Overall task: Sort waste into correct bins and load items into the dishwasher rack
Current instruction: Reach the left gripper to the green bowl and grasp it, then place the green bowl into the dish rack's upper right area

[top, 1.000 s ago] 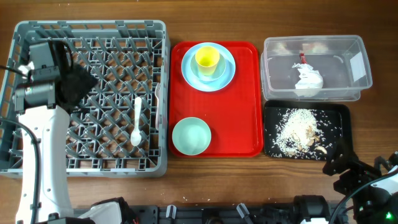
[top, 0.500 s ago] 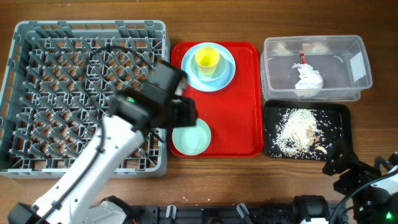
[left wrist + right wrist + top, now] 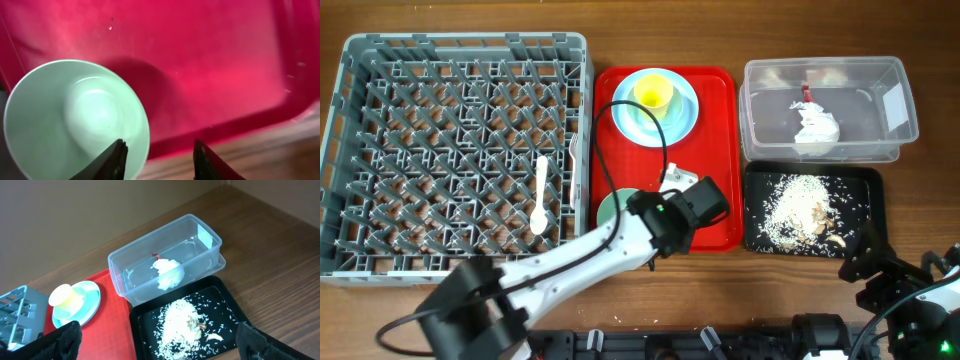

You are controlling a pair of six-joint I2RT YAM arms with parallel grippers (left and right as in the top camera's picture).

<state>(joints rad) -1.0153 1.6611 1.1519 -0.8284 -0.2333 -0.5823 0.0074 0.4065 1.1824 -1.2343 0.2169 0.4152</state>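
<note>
Left wrist view: left gripper (image 3: pixel 159 148) jaws half-spread astride pale green bowl (image 3: pixel 75 120) rim on red tray (image 3: pixel 225 60); right gripper (image 3: pixel 157 335) jaws wide.

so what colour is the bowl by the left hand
Pale green bowl; the left wrist view shows it best, on the red tray.

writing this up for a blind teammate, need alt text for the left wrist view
A pale green bowl sits empty on a red tray, filling the lower left of the picture. The left gripper's two dark jaws stick up from the bottom edge, apart, straddling the bowl's right rim; a strip of wooden table shows at lower right.
</note>
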